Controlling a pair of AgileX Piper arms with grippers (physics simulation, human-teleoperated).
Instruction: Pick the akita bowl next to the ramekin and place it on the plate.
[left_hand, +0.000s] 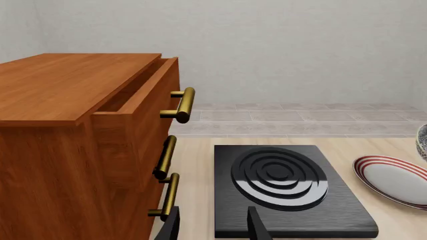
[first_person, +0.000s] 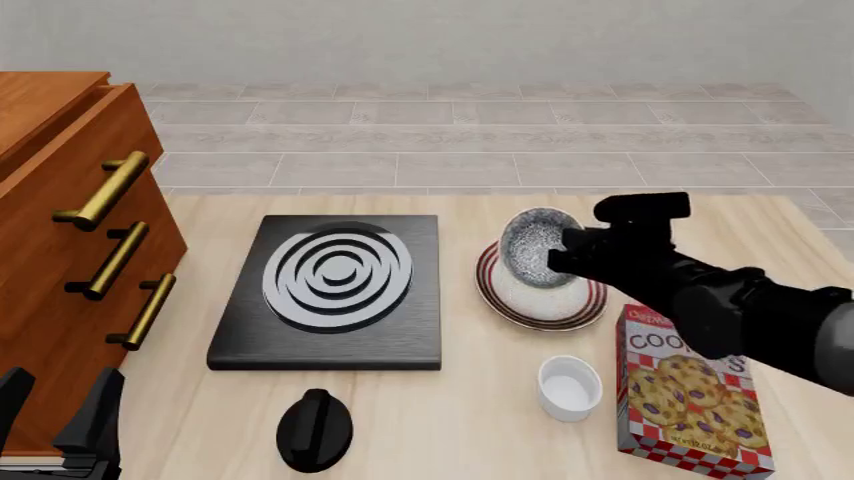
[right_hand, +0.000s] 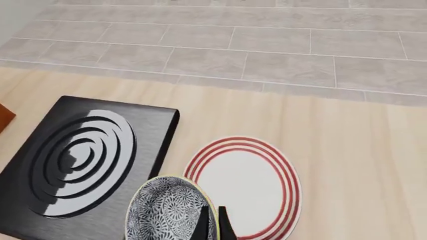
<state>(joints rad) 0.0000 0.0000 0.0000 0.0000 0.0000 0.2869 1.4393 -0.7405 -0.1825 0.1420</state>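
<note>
My right gripper (first_person: 571, 252) is shut on the rim of the speckled akita bowl (first_person: 537, 246), holding it tilted in the air over the red-ringed plate (first_person: 514, 303). The right wrist view shows the bowl (right_hand: 167, 210) pinched between the fingers (right_hand: 212, 224), with the plate (right_hand: 247, 186) below. The plain white ramekin (first_person: 570, 386) stands on the table in front of the plate. My left gripper (first_person: 54, 415) hangs open low at the front left, beside the cabinet, with nothing between its fingers (left_hand: 257, 225). In the left wrist view the plate (left_hand: 397, 179) and an edge of the bowl (left_hand: 421, 142) appear at the side.
A black burner (first_person: 334, 290) with white spiral rings lies left of the plate. A wooden cabinet (first_person: 67, 240) with brass handles and a slightly open top drawer (left_hand: 143, 90) stands at far left. A cookie box (first_person: 687, 395) lies at front right; a black knob (first_person: 315, 428) sits in front of the burner.
</note>
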